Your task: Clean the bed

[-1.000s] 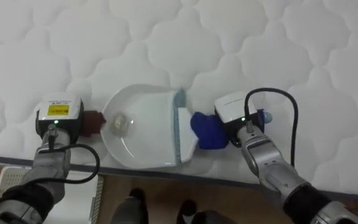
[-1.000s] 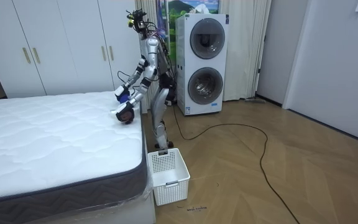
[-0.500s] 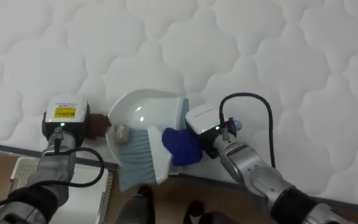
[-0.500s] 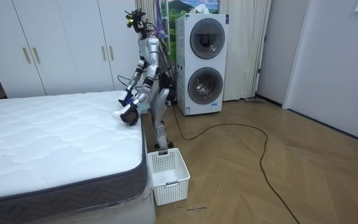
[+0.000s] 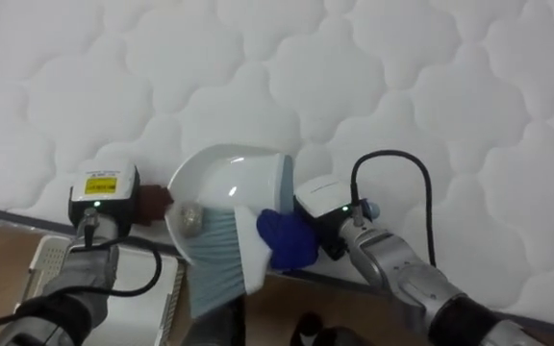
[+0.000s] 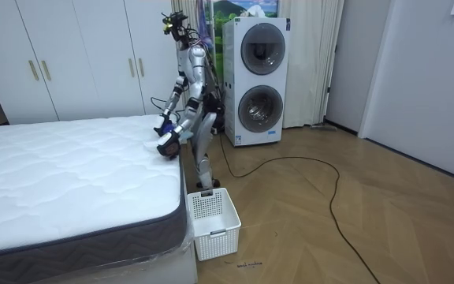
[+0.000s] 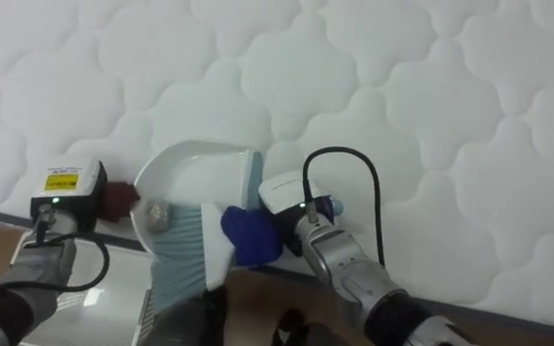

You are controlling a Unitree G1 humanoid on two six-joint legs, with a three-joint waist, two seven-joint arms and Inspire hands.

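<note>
Blue-handled brush [image 5: 279, 240] is swinging from 3 toward 6 o'clock across the white dustpan [image 5: 234, 178], apparently trapping a grey scrap [image 5: 188, 219]; right hand [image 5: 327, 207] grips the brush's handle and left hand [image 5: 104, 192] the dustpan's.

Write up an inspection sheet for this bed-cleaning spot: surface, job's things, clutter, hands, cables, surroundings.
surface: white quilted mattress.
job's things: white dustpan at the mattress's near edge; brush with blue handle, bristles over the dustpan.
clutter: small grey scrap in the dustpan.
hands: left hand at the dustpan's handle; right hand at the brush's handle.
cables: nothing seen beyond the robot's own.
surroundings: white basket on the floor by the mattress; stacked laundry machines; wardrobe.
</note>
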